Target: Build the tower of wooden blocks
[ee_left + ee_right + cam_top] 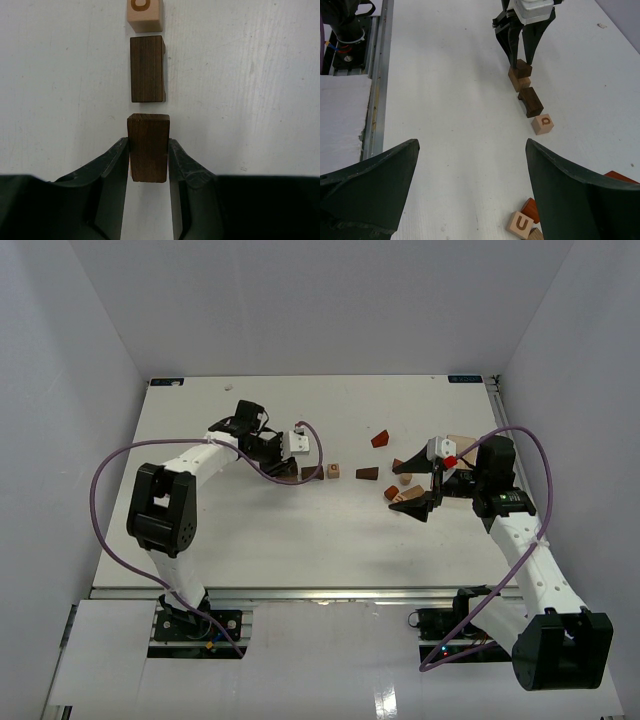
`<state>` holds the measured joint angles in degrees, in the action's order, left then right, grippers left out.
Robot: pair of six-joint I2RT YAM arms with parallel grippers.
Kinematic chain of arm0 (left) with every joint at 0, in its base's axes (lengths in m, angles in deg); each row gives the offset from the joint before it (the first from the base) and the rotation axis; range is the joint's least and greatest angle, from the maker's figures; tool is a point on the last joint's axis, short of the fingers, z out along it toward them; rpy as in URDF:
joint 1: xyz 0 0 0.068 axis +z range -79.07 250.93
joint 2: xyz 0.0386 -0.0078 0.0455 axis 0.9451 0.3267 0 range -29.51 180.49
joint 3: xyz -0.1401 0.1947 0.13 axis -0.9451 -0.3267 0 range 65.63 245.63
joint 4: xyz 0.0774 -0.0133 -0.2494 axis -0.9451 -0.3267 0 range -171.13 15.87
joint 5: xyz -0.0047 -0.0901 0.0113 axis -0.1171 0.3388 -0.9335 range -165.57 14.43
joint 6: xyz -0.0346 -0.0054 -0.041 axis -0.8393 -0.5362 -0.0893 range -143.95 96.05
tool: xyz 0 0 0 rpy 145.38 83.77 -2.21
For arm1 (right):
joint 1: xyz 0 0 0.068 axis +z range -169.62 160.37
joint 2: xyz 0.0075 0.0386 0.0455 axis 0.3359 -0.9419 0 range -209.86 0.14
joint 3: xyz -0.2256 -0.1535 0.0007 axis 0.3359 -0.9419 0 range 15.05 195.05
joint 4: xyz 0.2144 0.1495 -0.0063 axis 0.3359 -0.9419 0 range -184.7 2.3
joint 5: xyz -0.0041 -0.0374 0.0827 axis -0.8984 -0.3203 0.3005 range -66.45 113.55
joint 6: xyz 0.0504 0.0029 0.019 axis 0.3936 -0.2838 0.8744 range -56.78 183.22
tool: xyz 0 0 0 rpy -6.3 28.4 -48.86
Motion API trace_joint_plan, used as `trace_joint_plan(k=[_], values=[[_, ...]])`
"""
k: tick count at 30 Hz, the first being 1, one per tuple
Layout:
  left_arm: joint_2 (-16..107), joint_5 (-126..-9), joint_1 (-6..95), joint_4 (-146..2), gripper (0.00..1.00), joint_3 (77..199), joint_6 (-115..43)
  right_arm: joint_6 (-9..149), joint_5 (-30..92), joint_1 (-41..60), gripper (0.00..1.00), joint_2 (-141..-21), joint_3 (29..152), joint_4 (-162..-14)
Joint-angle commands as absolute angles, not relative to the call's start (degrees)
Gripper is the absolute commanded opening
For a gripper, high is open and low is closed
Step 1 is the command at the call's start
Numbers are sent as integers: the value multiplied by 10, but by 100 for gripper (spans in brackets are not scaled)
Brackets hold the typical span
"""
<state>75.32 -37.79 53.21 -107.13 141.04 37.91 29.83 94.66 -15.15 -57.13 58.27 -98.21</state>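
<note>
Dark brown block: wood, fine straight grain, matt, no varnish visible. Arch block: same dark wood, lengthwise grain, matt. Pale cube: light wood, smooth, brown letter on face. Red-brown wedge: reddish wood, finish too small to tell. Left gripper fingers: black plastic, faint sheen, finely textured inner faces. Right gripper fingers: black plastic, matt. Table: white, matt, faintly streaked and scuffed. Rail: grey metal, dull. Cable: purple, smooth sheath.

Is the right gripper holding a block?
No, the right gripper stands wide open, with nothing held in it.
</note>
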Motion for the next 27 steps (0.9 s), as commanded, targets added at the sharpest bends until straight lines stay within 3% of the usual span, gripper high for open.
trace_joint_plan(k=[1, 27], values=[[757, -351, 540, -1078, 12, 1430, 395, 302, 963, -157, 93, -571, 579, -976], [781, -358, 542, -1078, 22, 1445, 389, 303, 965, -161, 93, -572, 579, -977]])
